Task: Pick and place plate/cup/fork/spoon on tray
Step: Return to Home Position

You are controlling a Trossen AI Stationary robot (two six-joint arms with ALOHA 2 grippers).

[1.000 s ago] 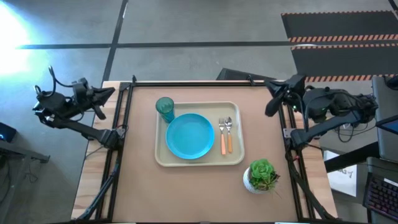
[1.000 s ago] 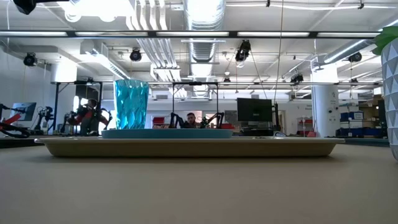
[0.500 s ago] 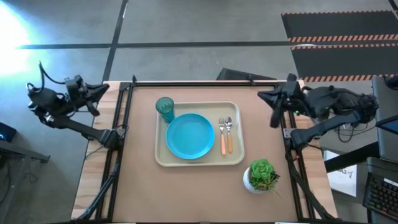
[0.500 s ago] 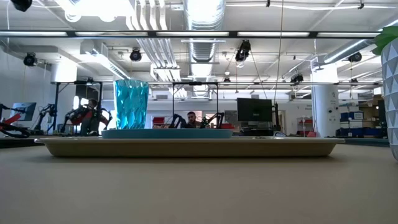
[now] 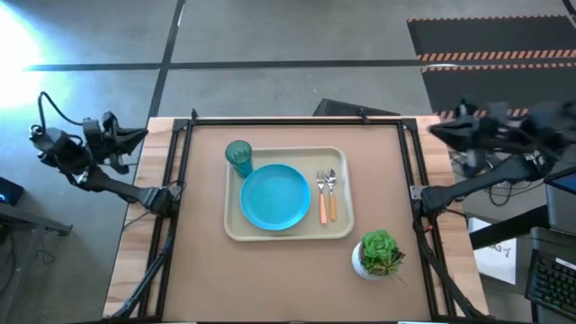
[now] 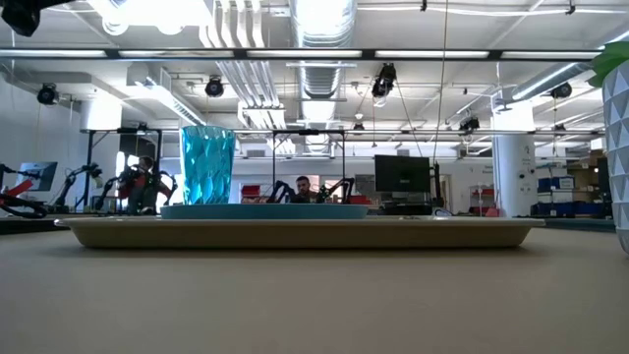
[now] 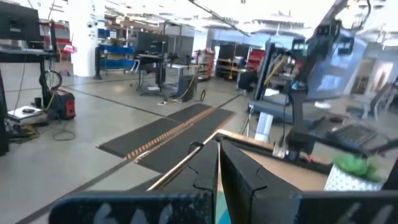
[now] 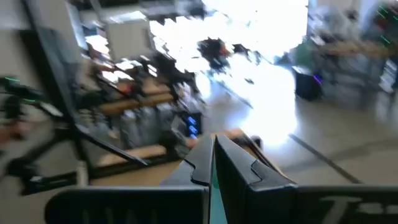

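Note:
The cream tray [image 5: 236, 227] lies on the table's middle. On it are the sky-blue plate [image 5: 274, 196], the teal cup [image 5: 238, 157] upright at its far left corner, and the orange-handled fork [image 5: 322, 198] and spoon [image 5: 331, 194] side by side at its right. The low view shows the tray's rim [image 6: 295, 233], the plate's edge [image 6: 265, 209] and the cup [image 6: 207, 164]. My left gripper [image 5: 142, 135] is shut and empty, beyond the table's left edge. My right gripper [image 5: 436, 129] is shut and empty, beyond the table's right edge; their shut fingers show in the wrist views [image 7: 217, 163] [image 8: 213, 158].
A green plant in a white pot [image 5: 378, 255] stands right of the tray's near right corner; its pot shows at the right edge of the low view [image 6: 619, 147]. Black frame rails [image 5: 297, 121] run along the table's far and side edges.
Both arms have drawn away from the table: my left gripper toward the left, my right gripper toward the right, past the table's right edge. The things on the tray have not moved.

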